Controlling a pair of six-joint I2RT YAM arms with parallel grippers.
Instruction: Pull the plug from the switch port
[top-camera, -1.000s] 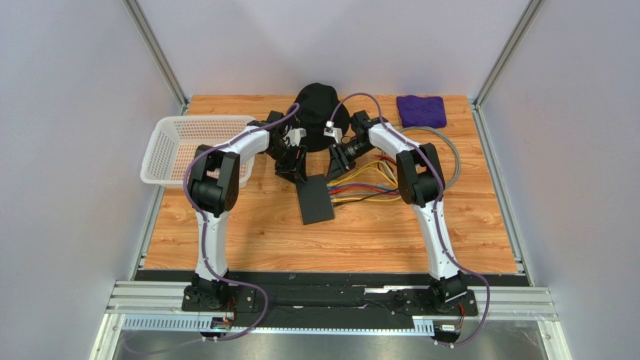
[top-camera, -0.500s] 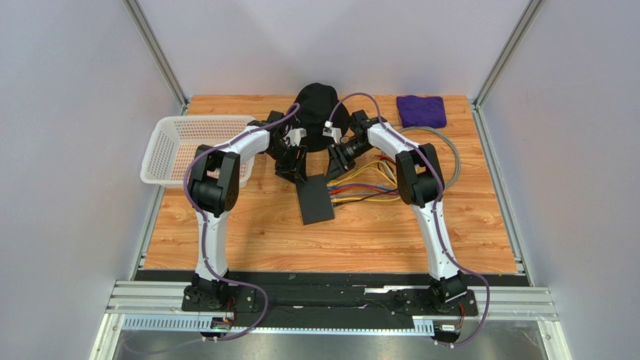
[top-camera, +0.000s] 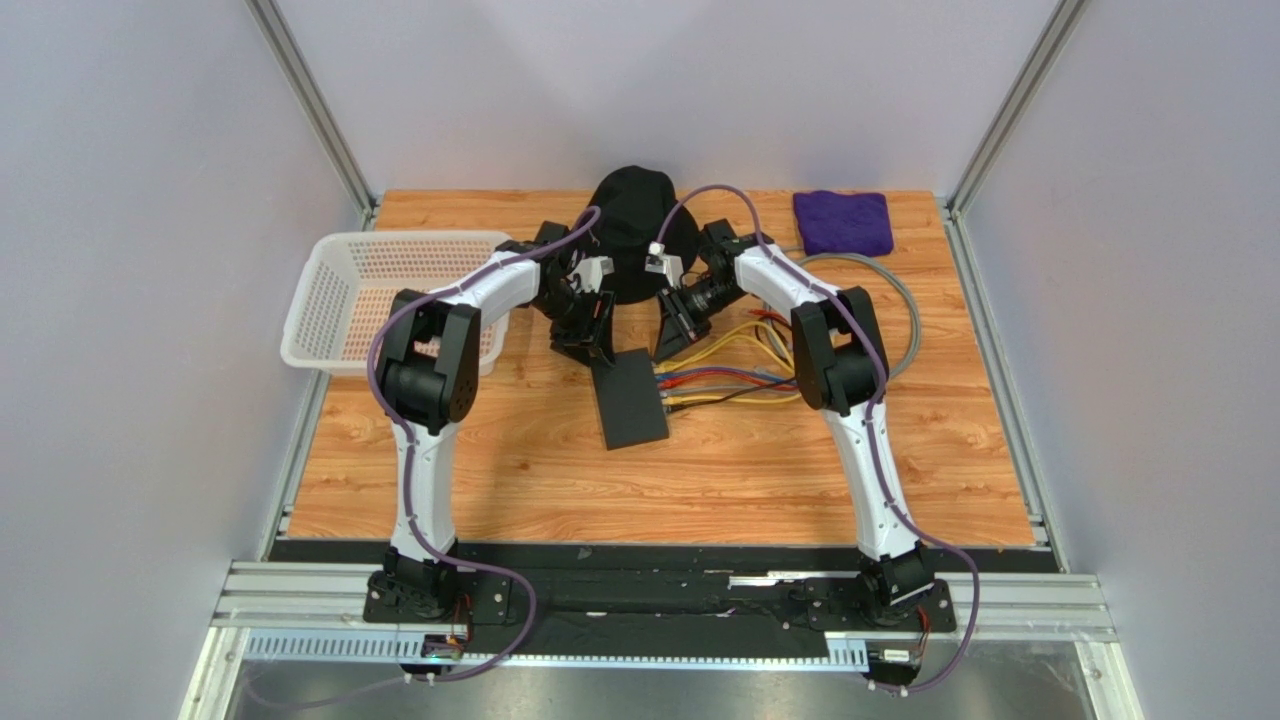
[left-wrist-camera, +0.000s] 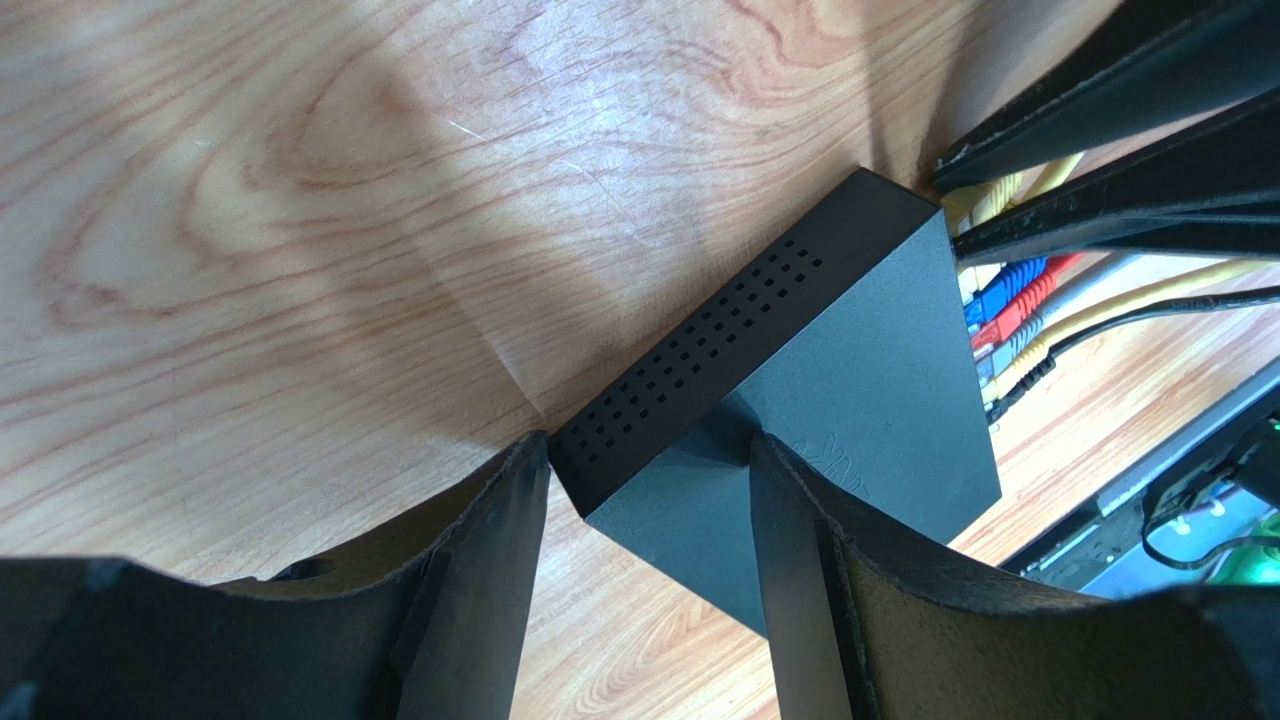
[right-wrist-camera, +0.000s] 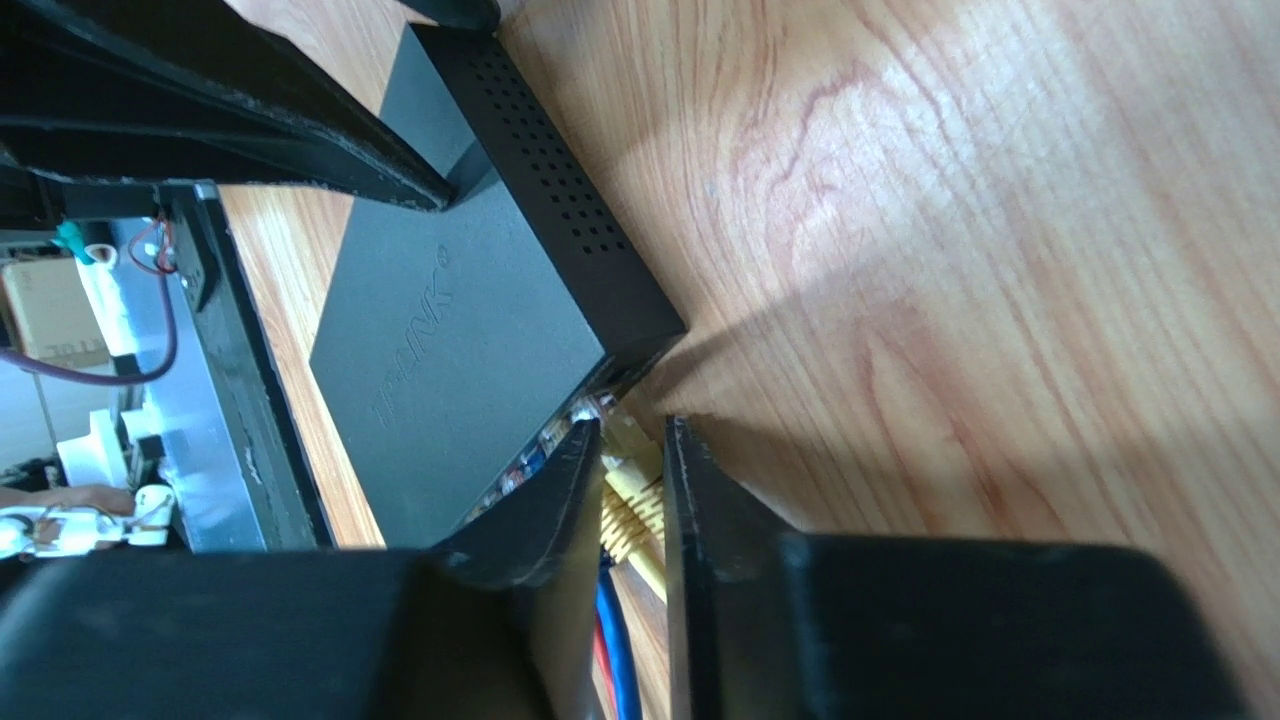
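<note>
Two fingers (right-wrist-camera: 559, 503) of the right pincer (right-wrist-camera: 634, 443) are drawing in on a yellow plug (right-wrist-camera: 631, 488). Over the last second we are seeing the gap between them shrinking from a loose straddle to a narrow pinch. The plug is now filling that gap, so we are reading it as gripped. We are judging that this is turning the approach into a hold, with the pull away from the socket row still waiting. Opposite it, the left pincer (left-wrist-camera: 646, 446) is staying as it was, set at a middling width over the corner of the switch (left-wrist-camera: 864, 360) away from the sockets, its fingers touching the box on either side. We are taking that as the brace meant to stop the box sliding along with the plug. The switch is lying flat near the middle of the desk (top-camera: 721, 473), a little toward the near edge, its socket side facing the right edge. It is looking matte black and sharp-cornered, with rows of small vent holes along one thin side and faint lettering on top. Blue and red plugs (left-wrist-camera: 1010, 293) are sitting beside the yellow one, and their cables (top-camera: 736, 383) are fanning out toward the right edge.
</note>
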